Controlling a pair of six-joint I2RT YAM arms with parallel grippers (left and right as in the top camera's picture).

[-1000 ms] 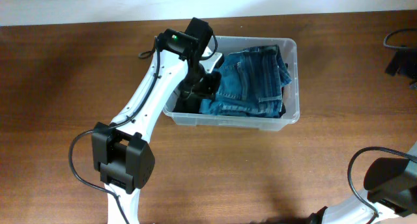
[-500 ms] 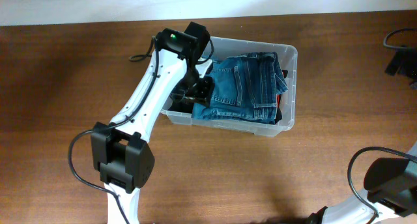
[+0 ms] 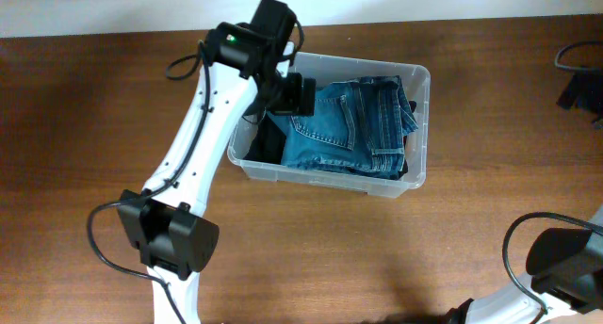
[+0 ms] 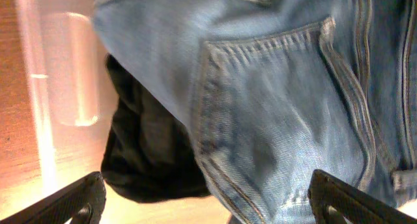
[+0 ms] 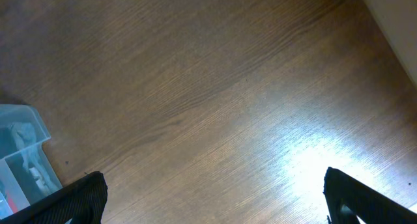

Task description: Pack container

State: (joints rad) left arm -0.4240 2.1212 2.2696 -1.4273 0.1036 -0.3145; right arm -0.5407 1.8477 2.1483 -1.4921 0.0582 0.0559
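Note:
The clear plastic container (image 3: 421,126) stands at the middle back of the wooden table. Folded blue jeans (image 3: 350,126) fill most of it, lying over a black garment (image 3: 268,145) at its left end. My left gripper (image 3: 296,92) hovers over the container's far left part, open, just above the jeans. The left wrist view is filled by a jeans pocket (image 4: 280,107), with the black garment (image 4: 150,152) and the container wall (image 4: 58,74) to its left; the left gripper (image 4: 208,208) holds nothing. My right gripper (image 5: 215,201) is open over bare wood.
A small clear compartment box (image 5: 19,152) lies at the lower left of the right wrist view. My right gripper with a cable (image 3: 577,74) shows at the overhead view's right edge. The right arm's elbow (image 3: 556,258) is at the bottom right.
My left gripper has opened and let go of the jeans, then lifted toward the container's far left corner. The container shifted slightly left and turned a little.

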